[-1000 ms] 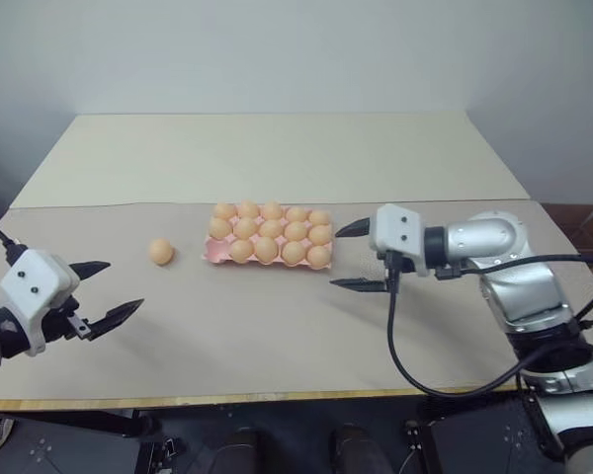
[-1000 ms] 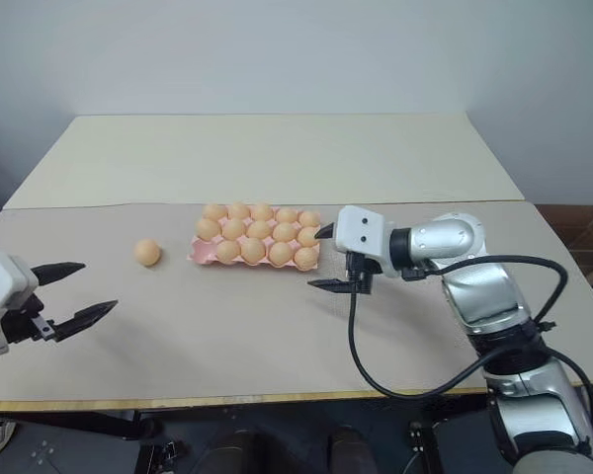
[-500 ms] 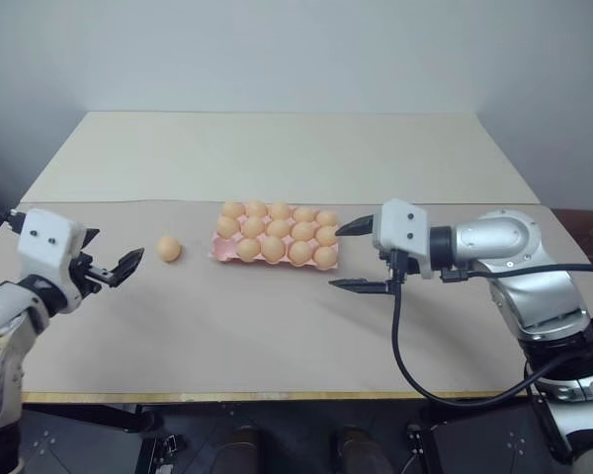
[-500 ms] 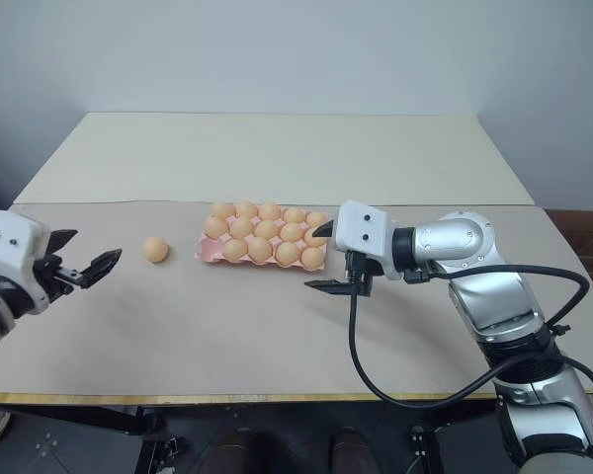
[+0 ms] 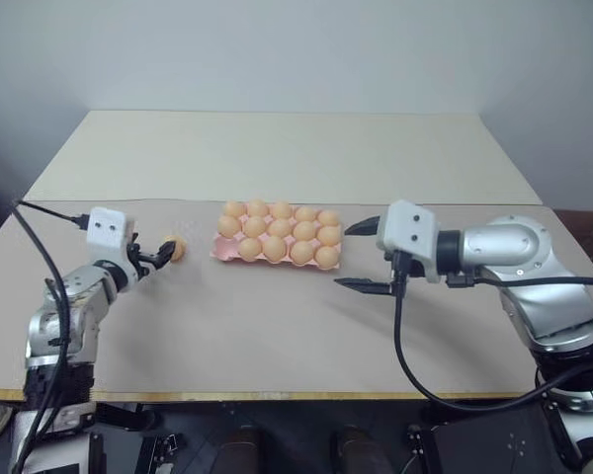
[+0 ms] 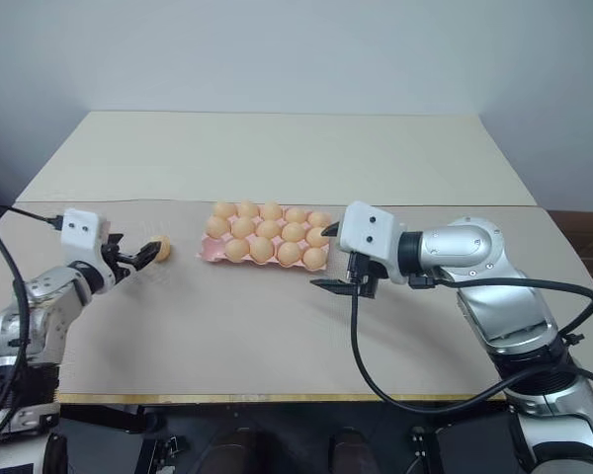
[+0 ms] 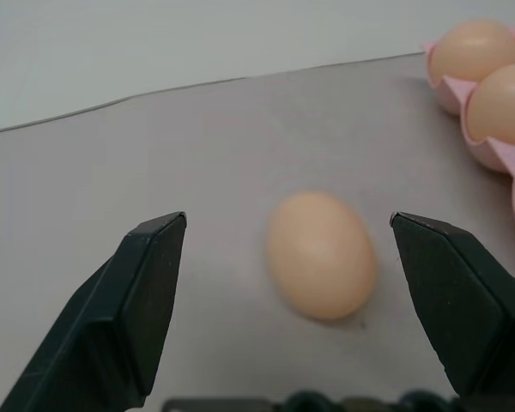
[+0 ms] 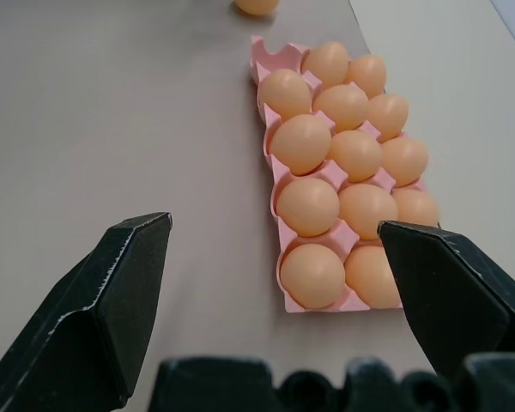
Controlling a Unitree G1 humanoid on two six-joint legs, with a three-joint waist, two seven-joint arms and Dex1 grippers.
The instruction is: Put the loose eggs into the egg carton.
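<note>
Left gripper (image 7: 283, 283): two black fingers spread wide apart, nothing clamped between them.
Loose egg: one smooth orange-tan oval egg (image 7: 321, 255) lies on the beige table top (image 5: 277, 326), in the gap between the left fingers, touching neither.
Egg carton: flat pink scalloped tray (image 8: 283, 257), just beyond the loose egg and off to one side of the left gripper; fourteen eggs show in its cups, and one corner cup near the loose egg is empty.
Right gripper (image 5: 361, 255): black fingers set wide apart, holding nothing, hovering just beside the carton's end away from the loose egg.
</note>
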